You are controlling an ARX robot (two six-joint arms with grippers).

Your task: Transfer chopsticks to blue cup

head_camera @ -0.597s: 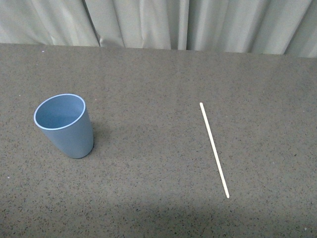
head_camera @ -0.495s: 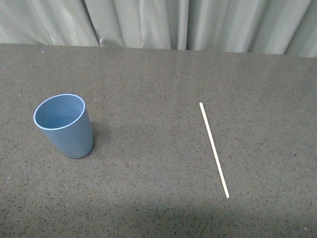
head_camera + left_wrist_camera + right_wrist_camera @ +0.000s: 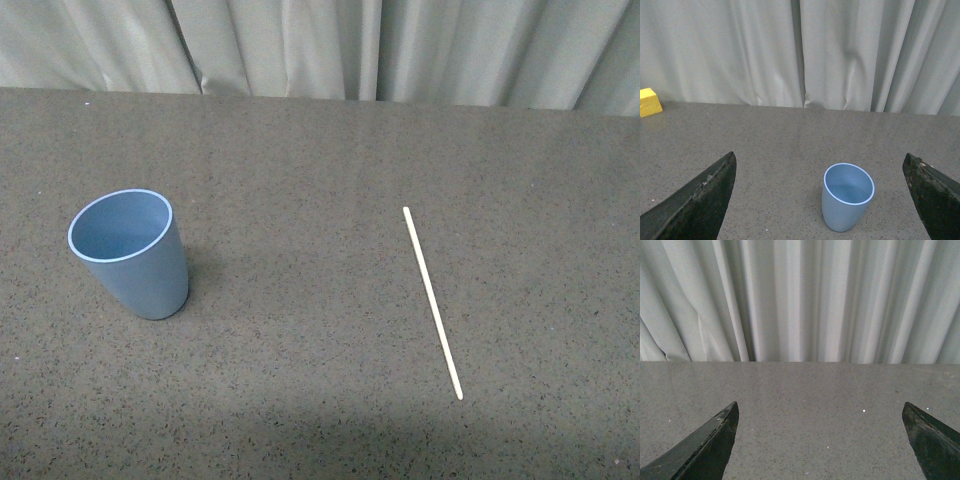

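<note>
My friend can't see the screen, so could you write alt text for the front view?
A light-blue cup stands upright and empty on the left of a dark speckled table, and a thin cream-white chopstick lies flat well to its right, apart from it. Pale curtains hang behind; no robot arm is in view.

Plain light blue all over the cup [image 3: 130, 262], paler along its rim, and unmarked cream-white on the chopstick [image 3: 432, 300]. Dark grey with fine black and white speckles across the desk [image 3: 300, 400]; pale grey-white with shadowed vertical folds on the curtain [image 3: 300, 45]. Bright yellow on the block [image 3: 650, 102], matt black with faint pale scuffs on the fingers [image 3: 700, 200] of the left end effector [image 3: 820, 156] and right end effector [image 3: 820, 405].
</note>
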